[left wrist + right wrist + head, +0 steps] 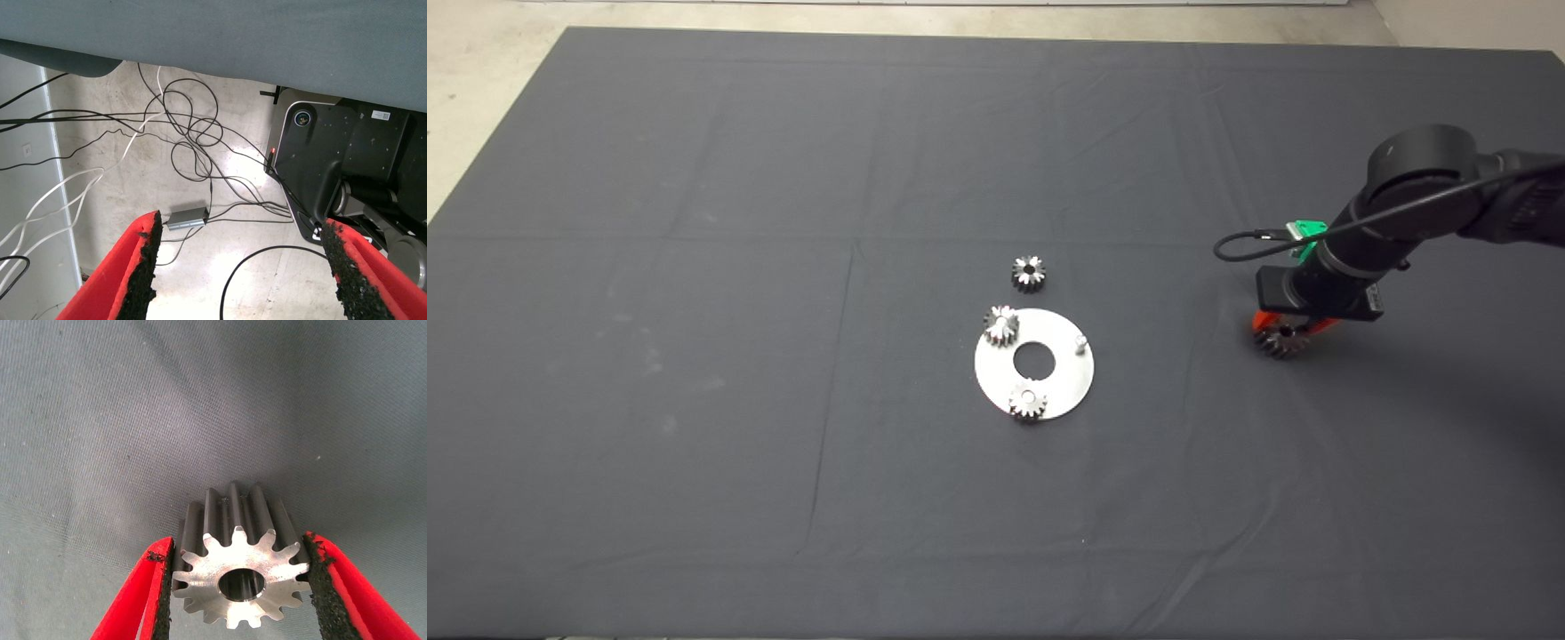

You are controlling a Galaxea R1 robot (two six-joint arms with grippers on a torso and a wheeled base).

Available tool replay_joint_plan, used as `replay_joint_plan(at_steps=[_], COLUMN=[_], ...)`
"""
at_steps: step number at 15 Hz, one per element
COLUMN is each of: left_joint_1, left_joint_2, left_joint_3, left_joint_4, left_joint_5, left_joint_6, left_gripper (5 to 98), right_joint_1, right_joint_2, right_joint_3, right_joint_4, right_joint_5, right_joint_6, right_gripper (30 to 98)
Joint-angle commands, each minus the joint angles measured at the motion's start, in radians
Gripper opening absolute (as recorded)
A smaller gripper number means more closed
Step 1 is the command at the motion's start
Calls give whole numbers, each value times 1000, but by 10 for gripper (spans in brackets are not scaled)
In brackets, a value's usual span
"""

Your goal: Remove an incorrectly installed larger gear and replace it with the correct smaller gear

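The right gripper (237, 583), out to the right of the round steel plate (1067, 391), pinches the larger steel gear with dark slanted teeth (233, 570) between its black pads, over the dark mat (694, 267). Lower until the gear bears on the mat, then spread the jaws evenly to prevent rolling. The small shiny steel gear (1028, 272) lies loose just beyond the plate; the left gripper (241, 267) hangs parked, jaws spread.

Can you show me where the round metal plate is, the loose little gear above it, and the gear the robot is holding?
round metal plate (1069, 380): head view, bare right part of its face.
loose gear (1028, 272): head view, its top face.
held gear (241, 583): right wrist view, shiny front face beside the bore.
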Motion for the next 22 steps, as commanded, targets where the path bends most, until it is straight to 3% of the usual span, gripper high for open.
replay_joint_plan(at_steps=[1,6,11,13,14,16,22], left_joint_1=[7,9,9,9,9,11,29], left_joint_2=[-3,-3,-3,-3,-3,-3,-5], left_joint_3=[13,13,12,12,12,12,12], left_joint_4=[8,8,8,8,8,8,9], left_joint_5=[6,6,6,6,6,6,6], left_joint_6=[-3,-3,-3,-3,-3,-3,-3], left_gripper=[597,597,597,597,597,597,597], right_joint_1=[-2,75,280,326,330,328,325], right_joint_2=[21,23,43,76,105,193,497], right_joint_3=[31,59,97,94,86,35,-254], right_joint_4=[35,42,169,186,186,185,186], right_joint_5=[-119,-121,-123,-122,-122,-119,-118], right_joint_6=[-8,-7,-6,-1,-1,-1,-17], right_gripper=[441,469,498,521,562,582,715])
